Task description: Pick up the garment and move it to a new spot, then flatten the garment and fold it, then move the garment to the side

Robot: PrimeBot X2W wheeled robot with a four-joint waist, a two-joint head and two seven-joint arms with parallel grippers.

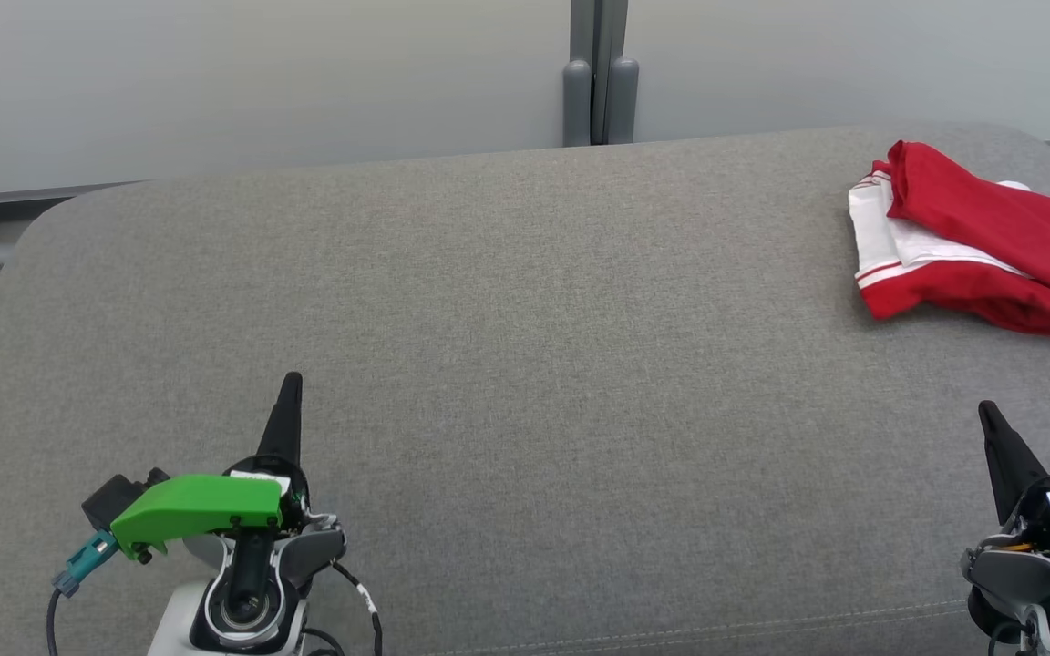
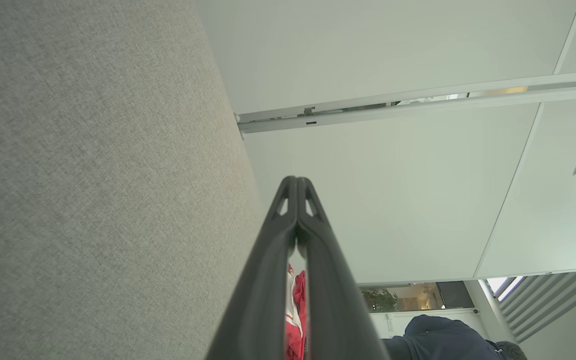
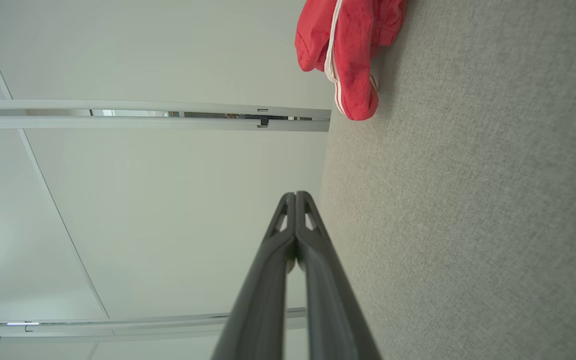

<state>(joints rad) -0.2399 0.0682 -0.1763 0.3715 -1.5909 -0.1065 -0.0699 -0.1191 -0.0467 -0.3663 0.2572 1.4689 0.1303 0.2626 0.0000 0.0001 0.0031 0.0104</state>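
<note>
The garment (image 1: 981,241), red with white panels and striped trim, lies in a folded heap at the far right of the grey cushioned surface (image 1: 525,346). It also appears at the top of the right wrist view as the garment (image 3: 350,47), and a sliver of the garment (image 2: 295,320) peeks between the fingers in the left wrist view. My left gripper (image 1: 291,383) rests at the lower left, shut and holding nothing. My right gripper (image 1: 988,412) sits at the lower right, shut and holding nothing, well short of the garment. Both pairs of fingertips touch: left gripper (image 2: 297,180), right gripper (image 3: 295,195).
A pale wall with a grey post (image 1: 600,73) stands behind the surface. The surface's rounded far-left corner (image 1: 51,214) drops to the floor. A person in dark clothing (image 2: 438,340) shows low in the left wrist view.
</note>
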